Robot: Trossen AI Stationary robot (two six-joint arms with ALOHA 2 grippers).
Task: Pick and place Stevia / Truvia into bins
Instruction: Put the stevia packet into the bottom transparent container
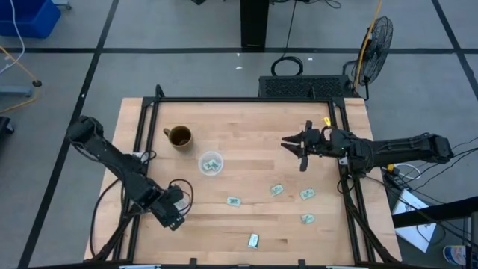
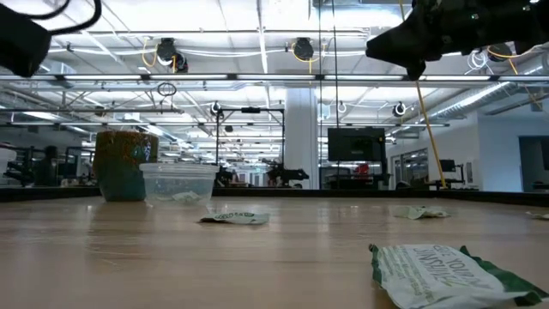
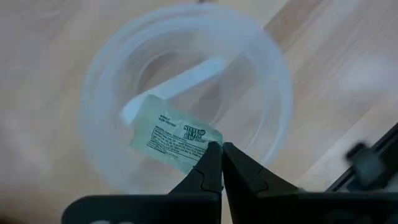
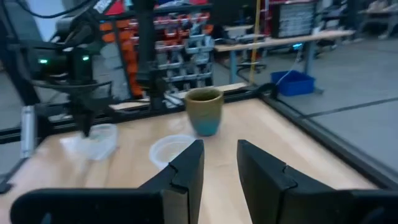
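Under the left claw (image 3: 221,155), clenched on a sachet (image 3: 176,138) above a bin (image 3: 186,99); five sachets left on the table (image 1: 246,224).

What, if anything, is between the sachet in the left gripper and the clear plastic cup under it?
Nothing visible. The left gripper pinches the pale green-and-white paper sachet right over the round clear plastic cup, above its open mouth. The right gripper waits open over the table's right half.

Green print on the sachet (image 3: 176,138) and the nearest sachet (image 2: 446,273), too blurred to read. No other text legible.
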